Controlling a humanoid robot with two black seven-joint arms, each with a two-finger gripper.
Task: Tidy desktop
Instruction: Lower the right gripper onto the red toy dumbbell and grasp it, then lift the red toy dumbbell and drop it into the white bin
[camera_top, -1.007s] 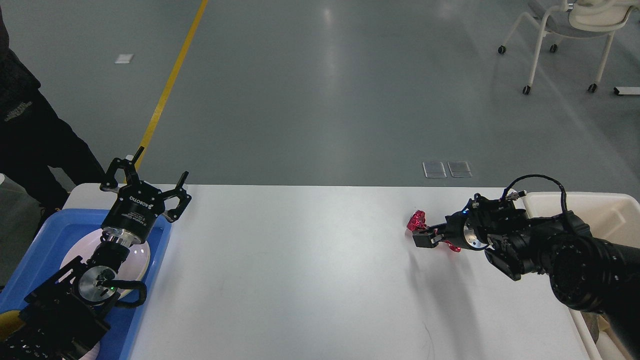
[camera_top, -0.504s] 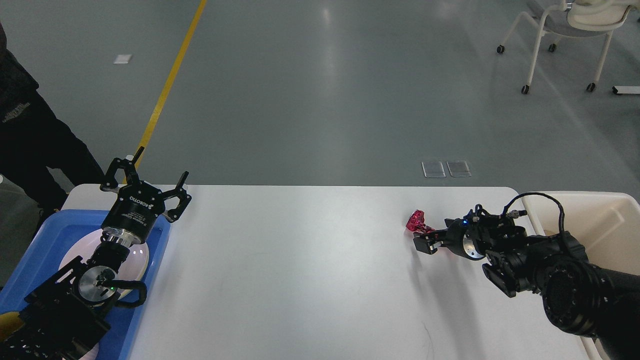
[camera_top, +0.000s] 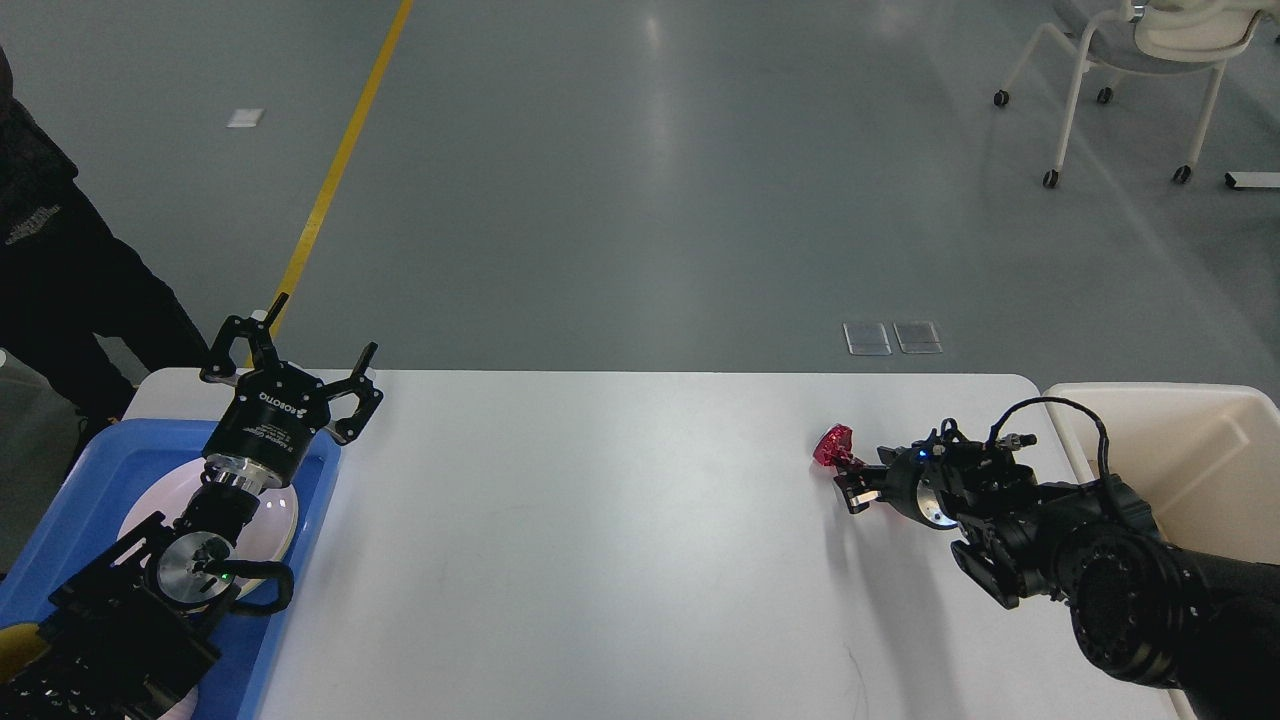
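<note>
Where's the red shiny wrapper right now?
In the head view, the red wrapper sits on the desktop's right side, at the right gripper's fingertips, left of the cream bin.

Ahead of me a glossy grey floor (camera_top: 640, 200) reflects overhead light. A yellow line (camera_top: 335, 170) runs up the upper left; a white wheeled chair (camera_top: 1130, 60) stands upper right.

Left claw (camera_top: 300, 350) spread (right claw (camera_top: 852, 480) unclear)
</note>
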